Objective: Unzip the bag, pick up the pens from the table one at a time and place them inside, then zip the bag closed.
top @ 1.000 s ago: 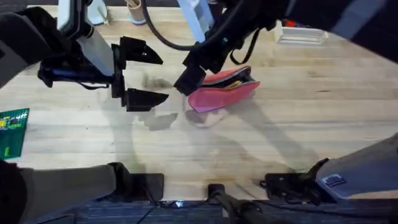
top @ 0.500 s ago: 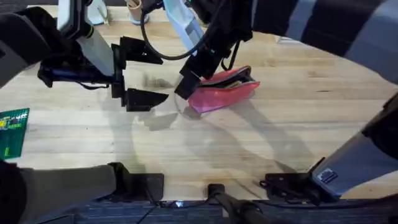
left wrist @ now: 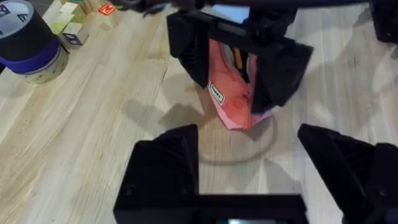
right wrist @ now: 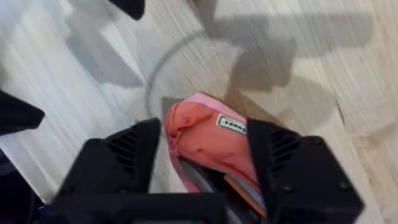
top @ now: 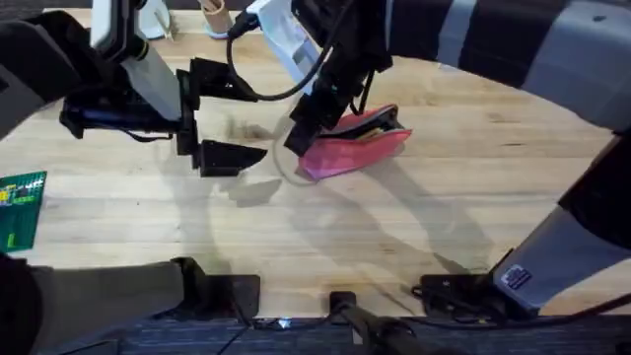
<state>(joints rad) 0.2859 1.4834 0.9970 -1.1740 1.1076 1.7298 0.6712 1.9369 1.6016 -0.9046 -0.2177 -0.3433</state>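
The pink bag (top: 360,148) lies on the table (top: 414,237) at the centre back, its zipper mouth gaping. Inside the mouth, an orange pen (top: 372,132) and a dark pen (top: 386,122) show. My right gripper (top: 314,116) reaches in from the right and stands open, its fingers straddling the bag's left end (right wrist: 205,134). In the left wrist view that same end of the bag (left wrist: 235,99) sits between the right gripper's two black fingers. My left gripper (top: 219,116) hangs open to the left of the bag, apart from it, with nothing between its fingers.
A green card (top: 20,202) lies at the table's left edge. A roll of tape (left wrist: 25,37) and small blocks (left wrist: 73,28) sit at the back left. Bare wood runs along the front and right of the bag.
The right gripper has shifted slightly right and lower over the bag's left end, and its arm has swung across the back. The bag and left arm have not moved.
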